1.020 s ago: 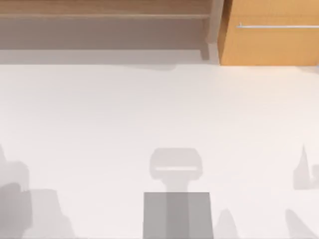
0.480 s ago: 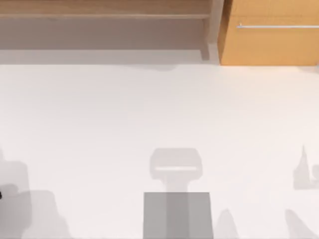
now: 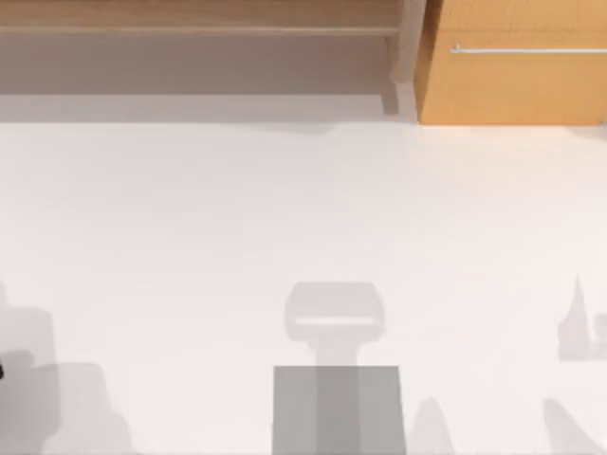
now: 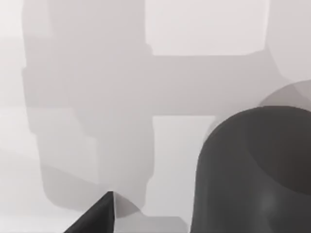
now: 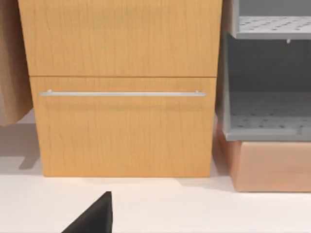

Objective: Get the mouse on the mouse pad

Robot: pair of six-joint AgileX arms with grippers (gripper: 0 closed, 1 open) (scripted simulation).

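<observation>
- The bench (image 3: 285,209) is a plain white top, and the main thing on it is shadows. The flat grey mouse pad sits at the middle of the near edge, and soft shadows sit towards the near-left and near-right corners.
- Along the far edge there's an open wooden shelf (image 3: 190,28) over the left and middle part. A wooden cabinet (image 3: 512,81) with a thin silver handle (image 3: 526,49) stands at the far-right corner.
- A tiny black sliver (image 3: 1,372) pokes in at the left edge of the bench, near the near-left corner. Too little of it shows to say what it is.
- In the left wrist view, the left claw (image 4: 99,218) is just a black wedge low over the white bench top, which has blocky shadows across it. I can't tell if it's spread or pressed together.
- Also in that view, just beside the wedge, there's a big dark grey rounded shape (image 4: 252,170). I honestly can't tell what it is.
- The right claw (image 5: 95,218) is the same story: one black wedge above the bench, facing the cabinet front and its drawer handle. I can't tell its state either.
- Next to the cabinet in that view is a grey perforated rack (image 5: 267,97), sitting on a light wooden box (image 5: 267,165).
- Where the mouse is, I can't tell.
</observation>
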